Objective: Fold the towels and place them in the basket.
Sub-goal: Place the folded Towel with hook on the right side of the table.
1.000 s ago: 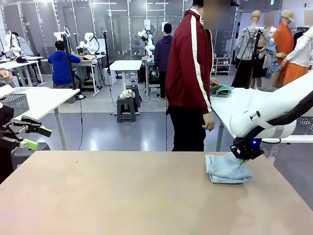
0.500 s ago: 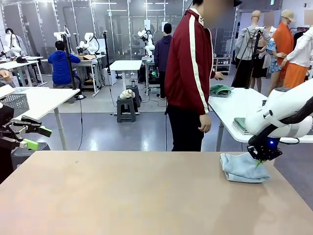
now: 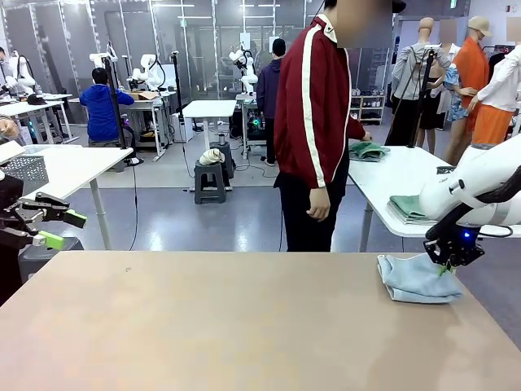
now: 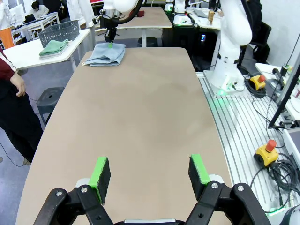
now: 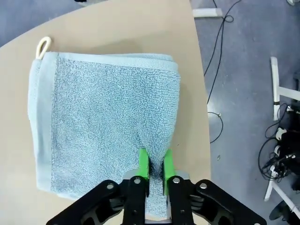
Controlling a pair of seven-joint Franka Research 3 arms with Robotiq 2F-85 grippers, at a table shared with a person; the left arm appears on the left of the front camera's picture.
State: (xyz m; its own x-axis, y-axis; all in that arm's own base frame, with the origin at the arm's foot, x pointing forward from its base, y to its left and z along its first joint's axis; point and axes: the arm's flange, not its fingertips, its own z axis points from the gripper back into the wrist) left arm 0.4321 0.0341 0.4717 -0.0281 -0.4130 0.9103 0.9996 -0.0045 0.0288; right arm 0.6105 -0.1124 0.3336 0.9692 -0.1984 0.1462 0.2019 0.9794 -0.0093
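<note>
Holding: the right pincer (image 5: 154,161) has its pads drawn narrow on a raised ridge of the blue towel (image 5: 103,117), with cloth bunched between them.
Left pincer: the left pincer (image 4: 150,171) is spread wide with nothing between the pads, above the near-left end of the work surface (image 4: 140,117).
Towel position: folded and flat at the far right corner of the work surface, close to its edge.
Direction from pincer: the pinch sits at the towel's near edge, so almost all the cloth runs ahead of the fingertips; the hanging loop is at the far corner.
Long axis: folded close to square, so no clear long side can be told.
Basket: the basket (image 4: 58,33) stands on the side surface (image 3: 383,175), past the work surface's far right corner and just beside the green stack (image 4: 52,47).
Nearer arm: the right arm, by my judgement; the left is well apart, across the whole surface.
Likely move: let go of the towel and lift away, judged from the opening pads.
Count: one blue towel; one green stack, number of layers unclear; one loose green towel (image 3: 368,150); one basket here, and another lattice bin (image 3: 28,169) on a table far left.
</note>
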